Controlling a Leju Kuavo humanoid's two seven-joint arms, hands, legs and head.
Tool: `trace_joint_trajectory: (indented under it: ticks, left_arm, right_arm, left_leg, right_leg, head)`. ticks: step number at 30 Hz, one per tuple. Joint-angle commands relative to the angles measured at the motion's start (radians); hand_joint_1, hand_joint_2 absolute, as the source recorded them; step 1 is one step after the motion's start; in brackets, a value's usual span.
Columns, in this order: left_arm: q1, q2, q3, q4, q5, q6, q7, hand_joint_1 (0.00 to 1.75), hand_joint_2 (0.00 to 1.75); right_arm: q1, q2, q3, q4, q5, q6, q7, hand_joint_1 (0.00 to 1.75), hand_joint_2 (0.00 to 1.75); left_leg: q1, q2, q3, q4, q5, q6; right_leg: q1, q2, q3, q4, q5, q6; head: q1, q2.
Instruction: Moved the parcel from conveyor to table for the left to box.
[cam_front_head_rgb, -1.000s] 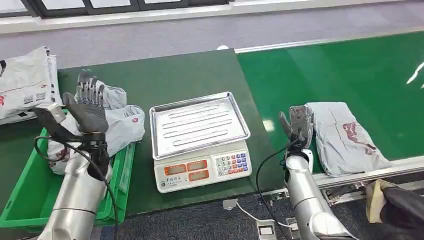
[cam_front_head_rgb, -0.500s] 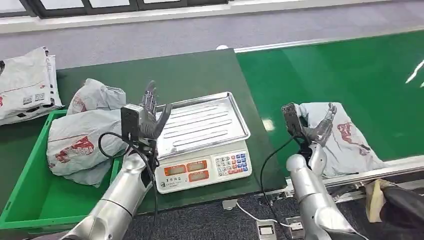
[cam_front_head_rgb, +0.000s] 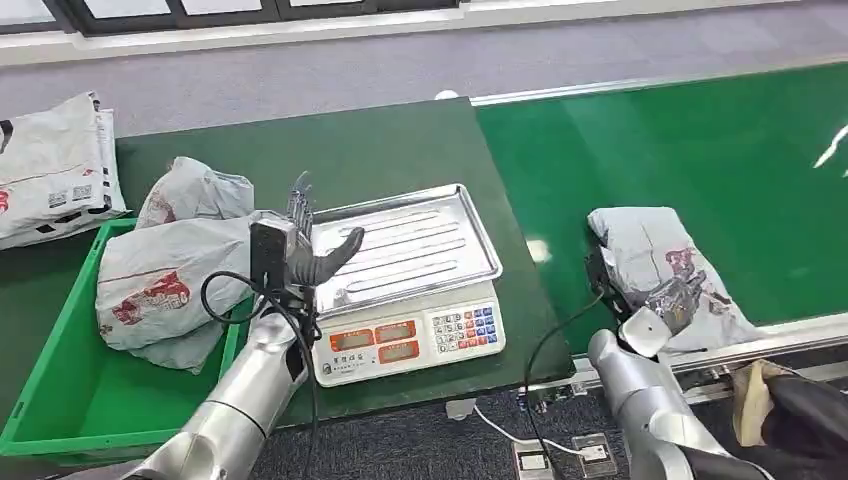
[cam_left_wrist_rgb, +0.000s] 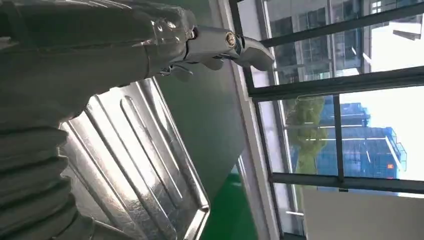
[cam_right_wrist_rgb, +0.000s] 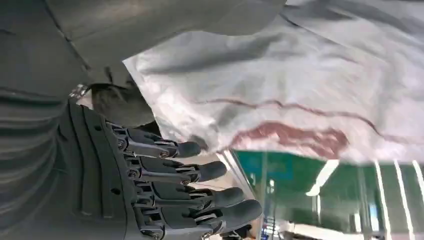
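Grey plastic parcel (cam_front_head_rgb: 665, 270), crumpled and soft, with a red printed mark on its top face. Lies flat on the green conveyor (cam_front_head_rgb: 700, 140) at about four o'clock in the head view, close to the belt's near rail and well apart from the bench (cam_front_head_rgb: 380, 150).

Step in hand, judging by the pose: reaching for the pick-up, with nothing lifted yet. Right hand (cam_front_head_rgb: 672, 300) at the parcel's six o'clock edge, touching or just beside it; cannot tell which. In the right wrist view, fingers (cam_right_wrist_rgb: 210, 197) straight and apart, clamped on nothing, with the parcel (cam_right_wrist_rgb: 300, 75) lying just beside them.

Left hand (cam_front_head_rgb: 305, 250) hovering at the nine o'clock rim of the scale (cam_front_head_rgb: 400, 300), fingers spread and holding nothing. Seen from the left wrist, thumb (cam_left_wrist_rgb: 225, 42) held out over the ribbed steel tray (cam_left_wrist_rgb: 140, 165).

Next move probably calls for closing the right fingers on a fold of the plastic, lifting clear of the rail, then carrying toward nine o'clock and setting down on the bench within the left hand's reach. Looks limp and slippery, so likely to sag or slide out of a shallow hold; needs a firm pinch on a good bunch of film.

Green box (cam_front_head_rgb: 60, 400) waiting at eight o'clock, with other grey parcels (cam_front_head_rgb: 160, 290) heaped over its far end.
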Motion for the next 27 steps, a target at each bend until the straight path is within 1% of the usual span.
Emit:
trace_joint_trajectory:
  ticks: [1,2,3,5,8,9,11,12,13,15,17,19,21,25,27]
  left_arm:
    - [-0.012,0.024,0.028,0.045,-0.011,0.001,0.003,0.00,1.75]
    - [-0.003,0.028,0.035,0.038,-0.011,-0.001,0.002,0.00,1.75]
    - [0.004,0.030,0.040,0.032,-0.014,-0.002,0.000,0.00,1.75]
    - [0.014,0.038,0.053,0.023,-0.013,0.005,-0.002,0.00,1.75]
    - [0.027,0.050,0.064,0.010,-0.014,0.004,-0.003,0.00,1.75]
    - [0.031,0.053,0.069,0.003,-0.014,0.000,-0.002,0.00,1.75]
    - [0.034,0.050,0.078,-0.009,-0.018,-0.008,0.004,0.00,1.75]
    - [0.031,0.049,0.081,-0.009,-0.023,-0.004,0.008,0.00,1.75]
    - [0.030,0.048,0.085,-0.009,-0.024,-0.007,0.009,0.00,1.75]
    - [0.032,0.054,0.092,-0.009,-0.025,-0.007,0.009,0.00,1.75]
    - [0.036,0.060,0.099,-0.012,-0.027,-0.009,0.009,0.00,1.75]
    - [0.045,0.068,0.105,-0.018,-0.028,-0.009,0.008,0.00,1.75]
    - [0.058,0.071,0.116,-0.037,-0.030,-0.012,0.010,0.00,1.75]
    - [0.072,0.079,0.126,-0.056,-0.036,-0.005,0.011,0.00,1.75]
    - [0.074,0.081,0.128,-0.064,-0.041,-0.001,0.012,0.00,1.75]
  right_arm:
    - [-0.070,-0.044,0.028,0.169,0.001,0.170,0.046,0.00,1.75]
    - [-0.068,-0.053,0.049,0.177,0.001,0.250,0.064,0.00,1.75]
    - [-0.061,-0.057,0.060,0.180,0.001,0.288,0.066,0.00,1.75]
    - [-0.057,-0.065,0.106,0.187,0.001,0.333,0.076,0.00,1.75]
    - [-0.072,-0.060,0.146,0.192,0.001,0.391,0.076,0.00,1.75]
    - [-0.072,-0.050,0.149,0.195,0.001,0.435,0.077,0.00,1.75]
    - [-0.047,-0.037,0.181,0.218,0.001,0.517,0.096,0.00,1.75]
    - [-0.042,-0.040,0.184,0.214,-0.005,0.525,0.083,0.00,1.75]
    - [-0.041,-0.040,0.184,0.220,-0.006,0.535,0.078,1.75,1.75]
    - [-0.059,-0.054,0.194,0.222,-0.003,0.578,0.041,1.75,1.75]
    - [-0.087,-0.081,0.208,0.212,0.000,0.615,0.011,1.75,1.75]
    - [-0.126,-0.106,0.204,0.200,-0.008,0.641,-0.031,1.75,1.75]
    - [-0.136,-0.106,0.209,0.192,-0.012,0.647,-0.035,1.75,1.75]
    - [-0.165,-0.075,0.187,0.182,-0.045,0.579,-0.030,1.75,1.75]
    - [-0.173,-0.070,0.187,0.179,-0.048,0.559,-0.023,1.75,1.75]
  left_leg:
    - [0.000,0.001,0.002,0.000,-0.001,0.000]
    - [0.001,0.001,0.004,-0.001,-0.001,0.000]
    - [0.000,0.001,0.003,-0.001,-0.001,0.000]
    - [0.001,0.001,0.006,-0.002,-0.002,0.000]
    - [0.000,0.002,0.004,-0.001,-0.002,0.000]
    - [0.000,0.002,0.002,-0.001,-0.001,0.000]
    - [0.001,0.004,0.005,-0.001,-0.002,0.000]
    - [0.001,0.002,0.005,-0.002,-0.002,0.000]
    - [0.001,0.001,0.002,-0.001,-0.001,0.000]
    - [0.002,0.001,0.005,-0.002,-0.002,0.000]
    - [0.001,0.001,0.004,0.000,-0.001,0.001]
    - [0.001,0.001,0.006,-0.001,-0.001,0.001]
    - [0.000,0.003,0.004,0.000,-0.001,0.001]
    - [0.001,0.008,0.006,0.000,-0.002,0.002]
    - [0.001,0.009,0.006,0.000,-0.002,0.002]
  right_leg:
    - [0.000,0.002,0.002,0.000,-0.001,-0.001]
    - [0.001,0.002,0.003,-0.001,-0.001,-0.001]
    - [0.000,0.002,0.002,-0.001,0.000,0.000]
    - [0.001,0.002,0.006,-0.003,-0.001,-0.001]
    - [0.000,0.003,0.003,-0.001,-0.001,0.000]
    - [0.000,0.003,0.002,-0.001,-0.001,0.000]
    - [0.001,0.005,0.004,-0.002,-0.001,-0.001]
    - [0.001,0.003,0.004,-0.002,-0.001,0.000]
    - [0.001,0.001,0.003,-0.001,-0.001,0.000]
    - [0.002,0.002,0.006,-0.003,-0.001,0.000]
    - [0.001,0.002,0.004,-0.001,-0.001,0.001]
    - [0.001,0.002,0.006,-0.002,-0.001,0.001]
    - [0.000,0.003,0.005,-0.002,0.000,0.002]
    - [0.000,0.008,0.006,-0.003,0.002,0.003]
    - [0.001,0.009,0.005,-0.003,0.003,0.003]
  head:
    - [0.000,0.000]
    - [0.000,0.000]
    - [0.000,0.000]
    - [0.000,0.000]
    - [0.000,0.000]
    - [0.000,0.000]
    - [0.000,0.000]
    - [0.000,0.000]
    - [0.000,0.000]
    - [0.000,0.000]
    - [0.000,0.000]
    - [0.000,0.000]
    - [0.000,0.000]
    - [0.000,0.000]
    - [0.000,0.000]
